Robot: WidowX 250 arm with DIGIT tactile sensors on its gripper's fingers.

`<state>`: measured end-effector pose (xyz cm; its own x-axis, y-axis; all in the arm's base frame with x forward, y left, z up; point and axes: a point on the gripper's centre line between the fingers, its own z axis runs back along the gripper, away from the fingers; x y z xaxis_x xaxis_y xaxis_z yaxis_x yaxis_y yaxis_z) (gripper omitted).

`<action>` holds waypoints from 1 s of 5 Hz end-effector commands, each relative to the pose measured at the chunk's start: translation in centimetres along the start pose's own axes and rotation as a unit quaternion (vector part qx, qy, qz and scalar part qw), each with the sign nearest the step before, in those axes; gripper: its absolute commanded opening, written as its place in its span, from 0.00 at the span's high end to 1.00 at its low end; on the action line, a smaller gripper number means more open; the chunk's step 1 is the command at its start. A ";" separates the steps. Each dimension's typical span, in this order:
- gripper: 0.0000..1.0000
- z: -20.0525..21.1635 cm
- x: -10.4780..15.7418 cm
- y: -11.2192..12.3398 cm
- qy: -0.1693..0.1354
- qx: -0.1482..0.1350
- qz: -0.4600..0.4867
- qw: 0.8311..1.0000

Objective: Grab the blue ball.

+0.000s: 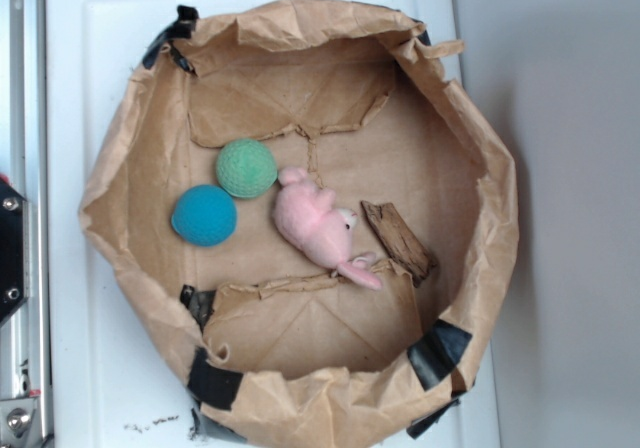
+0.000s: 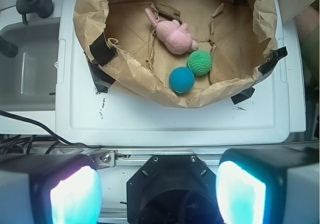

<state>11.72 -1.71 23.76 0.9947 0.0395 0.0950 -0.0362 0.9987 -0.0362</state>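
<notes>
Nearest the wrist camera, the end effector (image 2: pixel 158 191) is seen with its two pads (image 2: pixel 75 196) spread wide apart, nothing being held between them; it is kept outside the bag, above the near edge of the white tabletop (image 2: pixel 165 115). Beyond it, a brown paper bag (image 2: pixel 150 86) with a crumpled, rolled-down rim is set on the tabletop and is patched with black tape (image 2: pixel 103 49) at several points. Inside the bag, close to the near wall, the blue ball (image 2: pixel 181 80) is found lying on the paper floor. The green ball (image 2: pixel 200 63) is placed just behind it and to its right, the two touching or nearly so. Farther back, a pink plush toy (image 2: pixel 172 35) is laid on its side, close against the green ball. In the exterior view, a dark brown scrap (image 1: pixel 398 239) is seen beside the toy, on the side away from the balls.
</notes>
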 end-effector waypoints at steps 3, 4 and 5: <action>0.00 -4.5 6.4 0.9 -0.001 0.012 0.022 1.000; 0.00 -6.3 9.4 1.7 -0.004 0.011 0.043 0.999; 0.00 -8.3 11.1 2.7 -0.002 0.007 0.093 0.996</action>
<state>22.90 0.55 15.22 0.9796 0.1960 0.0437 -0.1949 0.9804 -0.0280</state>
